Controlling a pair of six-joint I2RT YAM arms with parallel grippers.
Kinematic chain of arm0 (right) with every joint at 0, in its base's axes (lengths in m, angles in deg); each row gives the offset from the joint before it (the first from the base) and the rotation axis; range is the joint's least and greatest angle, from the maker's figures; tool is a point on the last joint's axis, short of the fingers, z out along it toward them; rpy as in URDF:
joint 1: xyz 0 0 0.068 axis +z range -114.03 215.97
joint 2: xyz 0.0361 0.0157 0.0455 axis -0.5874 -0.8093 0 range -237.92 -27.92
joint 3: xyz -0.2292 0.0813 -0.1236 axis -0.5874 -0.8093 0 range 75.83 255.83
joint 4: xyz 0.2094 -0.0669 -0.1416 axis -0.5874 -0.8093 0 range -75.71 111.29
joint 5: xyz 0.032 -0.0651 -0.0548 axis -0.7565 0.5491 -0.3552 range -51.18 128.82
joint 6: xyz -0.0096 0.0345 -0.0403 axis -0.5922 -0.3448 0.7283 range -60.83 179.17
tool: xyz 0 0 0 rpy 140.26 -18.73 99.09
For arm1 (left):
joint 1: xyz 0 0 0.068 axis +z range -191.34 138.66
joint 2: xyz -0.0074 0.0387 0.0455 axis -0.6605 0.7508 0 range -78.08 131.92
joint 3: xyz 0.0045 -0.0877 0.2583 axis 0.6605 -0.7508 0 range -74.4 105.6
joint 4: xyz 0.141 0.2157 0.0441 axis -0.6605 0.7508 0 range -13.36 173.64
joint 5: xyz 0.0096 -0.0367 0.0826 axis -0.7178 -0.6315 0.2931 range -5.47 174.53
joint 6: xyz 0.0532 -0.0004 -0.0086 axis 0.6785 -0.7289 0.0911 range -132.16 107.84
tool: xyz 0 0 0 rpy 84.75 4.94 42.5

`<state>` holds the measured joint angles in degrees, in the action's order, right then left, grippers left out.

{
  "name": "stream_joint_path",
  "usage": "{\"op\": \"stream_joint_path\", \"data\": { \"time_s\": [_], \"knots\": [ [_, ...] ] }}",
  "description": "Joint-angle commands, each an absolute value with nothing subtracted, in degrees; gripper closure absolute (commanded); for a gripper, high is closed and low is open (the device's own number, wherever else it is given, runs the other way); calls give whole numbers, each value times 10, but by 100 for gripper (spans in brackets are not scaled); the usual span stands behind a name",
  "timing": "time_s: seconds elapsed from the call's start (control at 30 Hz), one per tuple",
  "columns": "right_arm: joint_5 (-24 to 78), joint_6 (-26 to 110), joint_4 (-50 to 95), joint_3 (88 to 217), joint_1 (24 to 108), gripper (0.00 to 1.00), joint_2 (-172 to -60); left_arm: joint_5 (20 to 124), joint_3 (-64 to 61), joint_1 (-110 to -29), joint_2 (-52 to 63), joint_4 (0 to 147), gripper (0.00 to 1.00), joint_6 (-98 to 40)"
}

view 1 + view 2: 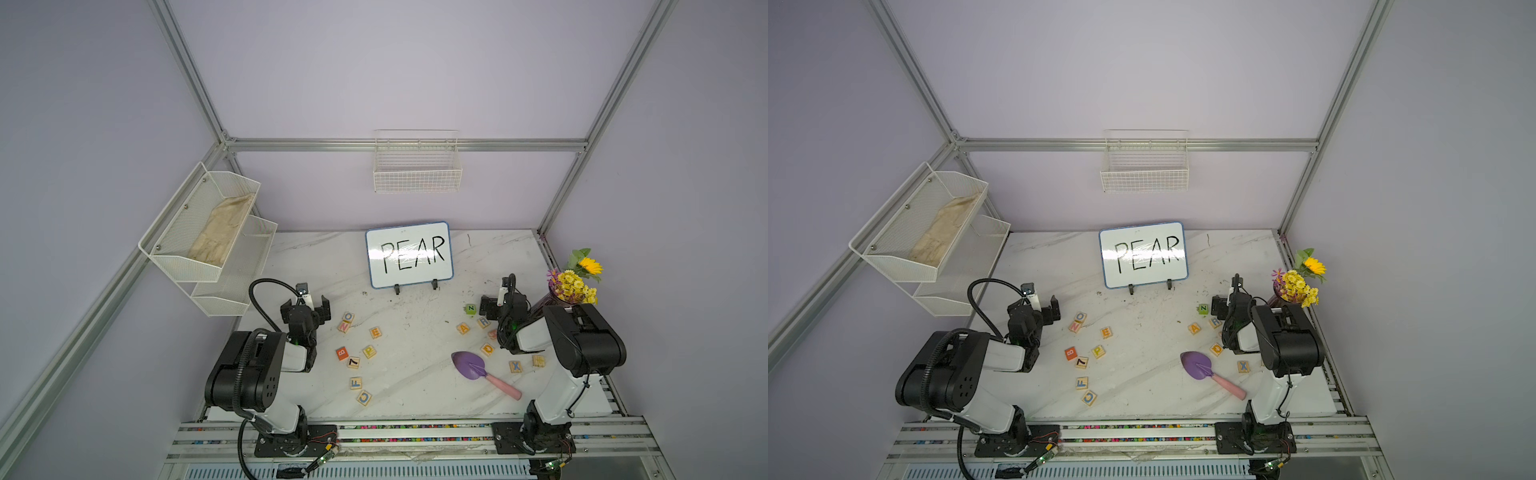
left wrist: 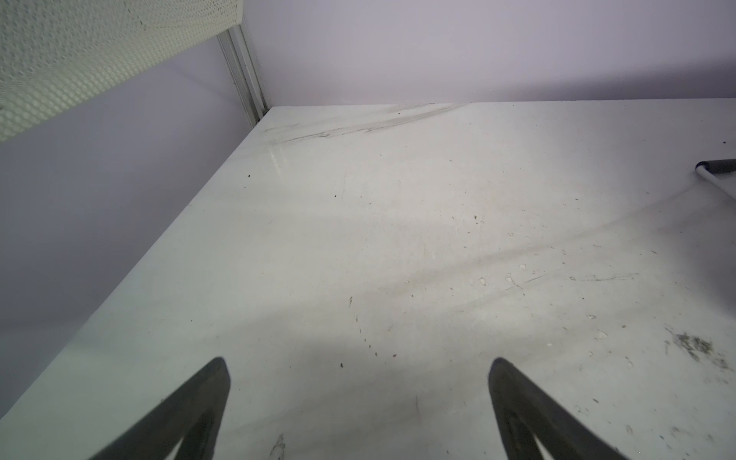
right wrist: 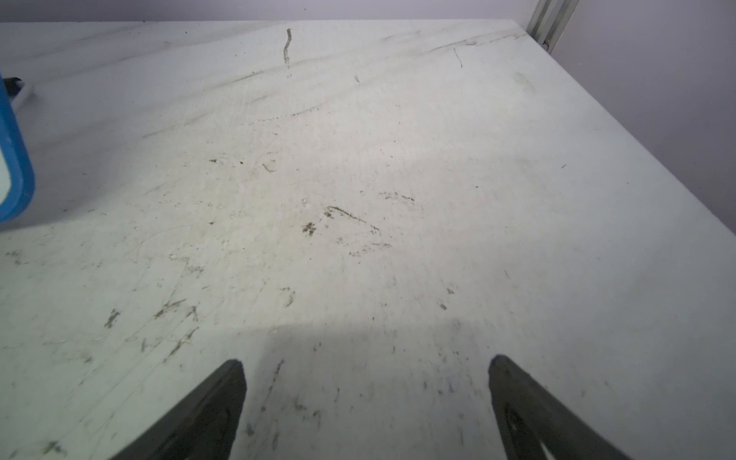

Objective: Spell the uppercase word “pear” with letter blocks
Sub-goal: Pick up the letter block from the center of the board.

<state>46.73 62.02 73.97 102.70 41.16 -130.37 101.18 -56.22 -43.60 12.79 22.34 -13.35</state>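
Top views show the P block [image 1: 369,351] and the E block [image 1: 375,332] lying apart on the white table [image 1: 415,307] on the left arm's side, with E nearer the whiteboard [image 1: 409,254], which stands at the back and reads PEAR. P sits just beside a 7 block [image 1: 353,362], with an orange B cube [image 1: 342,353] on the 7's other side. Two touching blocks, O and N [image 1: 345,322], lie between E and the left arm. The A block [image 1: 463,328] and R block [image 1: 483,321] lie near each other on the right arm's side. R is just beside the arm's wrist, and a green N cube [image 1: 470,308] lies behind it. A purple trowel [image 1: 471,365] with a pink handle lies in front of A, next to a D block [image 1: 487,348]. A vase of flowers [image 1: 575,282] stands at the table's right edge. In the left wrist view the left gripper [image 2: 360,364] has its jaws spread wide over bare tabletop. In the right wrist view the right gripper [image 3: 366,360] is likewise spread wide, holding nothing.
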Motion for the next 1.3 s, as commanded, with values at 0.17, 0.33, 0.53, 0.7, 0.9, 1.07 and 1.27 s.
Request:
{"op": "stream_joint_path", "data": {
  "time_s": [0.17,0.33,0.53,0.7,0.9,1.07,1.27],
  "knots": [
    [467,604,363,1180,427,3,-1149,996,-481,-456,-15,380,0,-84],
    [429,518,325,1172,485,2,-1049,956,-382,-485,-140,611,0,-153],
    [396,406,222,1221,636,2,-1005,870,-270,-572,-196,826,0,-348],
    [376,305,202,1237,727,2,-1003,864,-303,-667,-213,806,0,-539],
    [359,222,226,1230,791,3,-1008,856,-323,-747,-211,787,0,-643],
    [389,188,203,1243,799,3,-1026,856,-365,-770,-238,677,0,-599],
    [356,237,161,1318,799,3,-1121,903,-372,-758,-260,739,0,-583]
  ]
}}
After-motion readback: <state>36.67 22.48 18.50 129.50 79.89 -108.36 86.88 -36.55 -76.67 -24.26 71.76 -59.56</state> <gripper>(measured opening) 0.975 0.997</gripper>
